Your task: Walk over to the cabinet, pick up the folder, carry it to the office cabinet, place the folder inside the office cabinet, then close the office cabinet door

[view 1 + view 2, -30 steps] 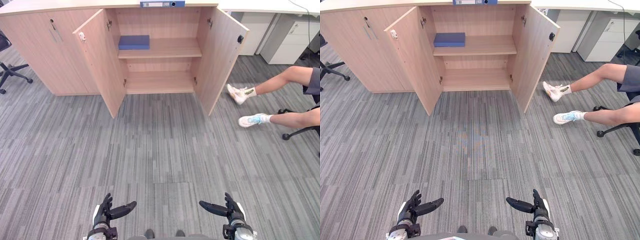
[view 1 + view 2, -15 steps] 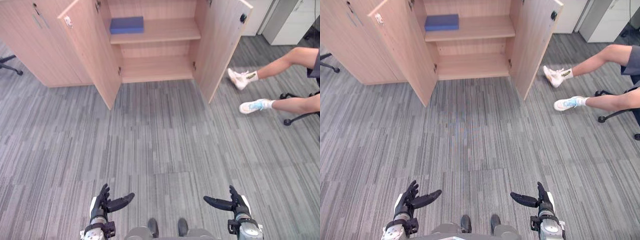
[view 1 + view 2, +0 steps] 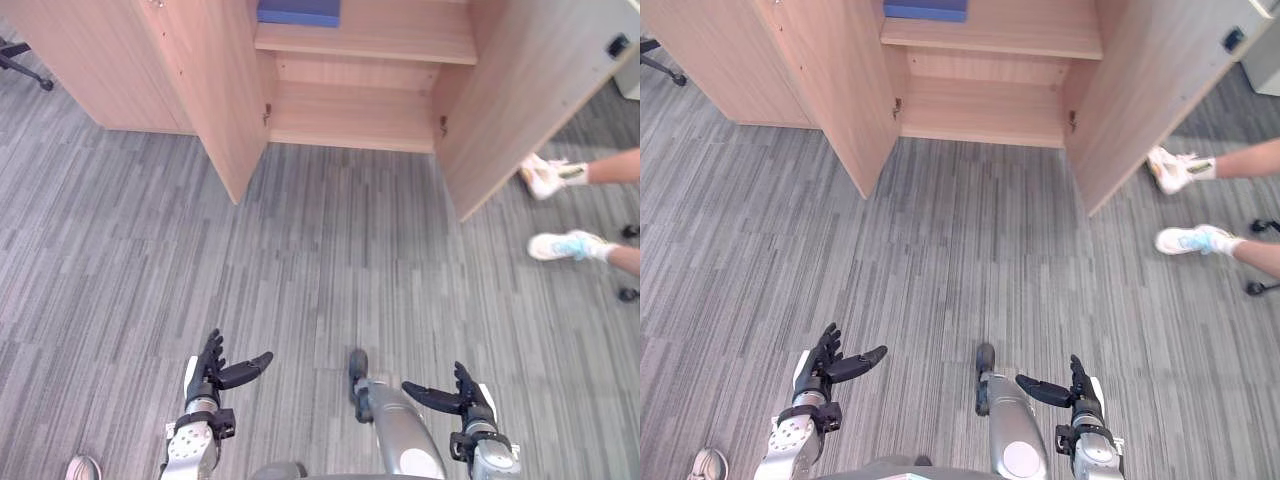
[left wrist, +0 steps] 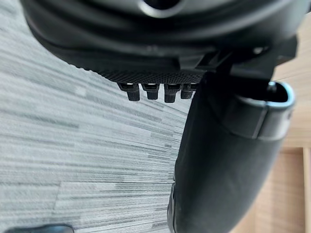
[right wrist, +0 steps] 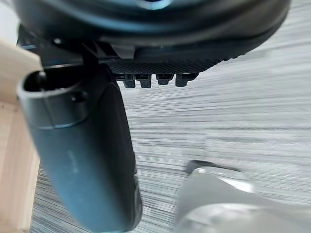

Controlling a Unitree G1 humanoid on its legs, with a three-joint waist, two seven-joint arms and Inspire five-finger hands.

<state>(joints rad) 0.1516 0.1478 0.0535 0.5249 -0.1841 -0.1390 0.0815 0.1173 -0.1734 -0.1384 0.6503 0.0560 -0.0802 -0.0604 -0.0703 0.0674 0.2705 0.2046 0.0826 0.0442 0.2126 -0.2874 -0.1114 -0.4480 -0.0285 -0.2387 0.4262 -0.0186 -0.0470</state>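
I am carrying the dark left hand (image 3: 212,372) and dark right hand (image 3: 462,393) slack and empty, low in frame, since what seems the flat blue folder (image 3: 298,11) is lying top centre inside the open wooden cabinet (image 3: 350,118).

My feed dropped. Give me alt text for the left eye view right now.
An open wooden cabinet stands ahead across grey carpet, both doors swung wide, with a blue folder on its upper shelf at the top edge. The left hand and right hand are open low in the foreground, holding nothing. A person's legs in white shoes show at right.
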